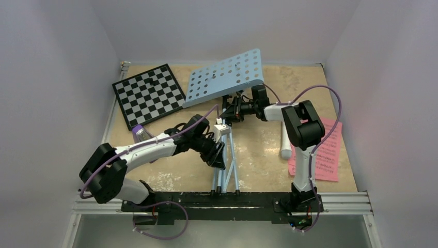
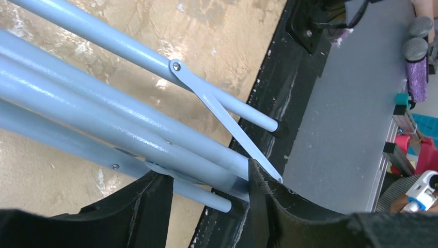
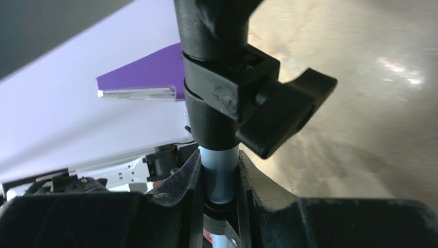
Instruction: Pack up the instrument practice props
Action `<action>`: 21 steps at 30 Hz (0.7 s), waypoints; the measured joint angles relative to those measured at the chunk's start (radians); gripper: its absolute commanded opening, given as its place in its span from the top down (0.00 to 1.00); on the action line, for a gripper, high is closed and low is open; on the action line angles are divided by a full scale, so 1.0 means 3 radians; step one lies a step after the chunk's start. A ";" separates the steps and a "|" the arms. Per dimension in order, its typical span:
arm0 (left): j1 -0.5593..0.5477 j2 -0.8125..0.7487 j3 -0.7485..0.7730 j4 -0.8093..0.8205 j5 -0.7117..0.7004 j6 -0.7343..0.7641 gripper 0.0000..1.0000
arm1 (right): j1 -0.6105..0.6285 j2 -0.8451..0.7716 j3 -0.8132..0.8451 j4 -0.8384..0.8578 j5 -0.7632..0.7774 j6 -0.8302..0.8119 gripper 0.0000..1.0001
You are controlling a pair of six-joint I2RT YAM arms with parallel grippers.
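Purple wedge point(image 1: 138, 133) half hidden behind left arm point(image 1: 150, 147); pink pages' point(image 1: 328, 150) print unreadable.

The left arm point(image 1: 144, 147) reaches low toward the middle, its left gripper point(image 1: 219, 156) straddling the legs of the music stand point(image 1: 224, 77) (squeezing or loose, unclear), while the right arm point(image 1: 302, 126) folds leftward, right gripper point(image 1: 230, 111) clamped on the pole.

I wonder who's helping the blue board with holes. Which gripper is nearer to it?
Right. The right gripper clamps the pole just under the board; the left gripper sits farther down the stand, around the tripod legs.
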 measured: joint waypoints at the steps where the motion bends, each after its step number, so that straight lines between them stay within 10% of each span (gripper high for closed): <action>1: 0.0003 0.0062 -0.0009 0.0069 -0.0018 -0.0039 1.00 | -0.0014 0.0069 0.0004 -0.0036 0.0017 -0.0013 1.00; 5: 0.0008 0.0212 -0.0011 0.0375 -0.0134 -0.0085 1.00 | -0.0080 0.0145 0.0034 -0.0078 0.0175 -0.0048 0.95; 14: 0.0061 0.0338 -0.0011 0.0490 -0.0356 0.0106 1.00 | -0.0122 0.0154 0.0158 -0.0613 0.0439 -0.0187 0.05; 18: 0.0089 0.0425 -0.0010 0.0567 -0.0413 0.0179 1.00 | -0.0207 0.0014 0.0062 -0.0991 0.0439 -0.0243 0.01; 21: 0.0100 0.0490 0.0008 0.0661 -0.0427 0.0189 0.73 | -0.0280 -0.0223 -0.0113 -0.1296 0.0533 -0.0355 0.01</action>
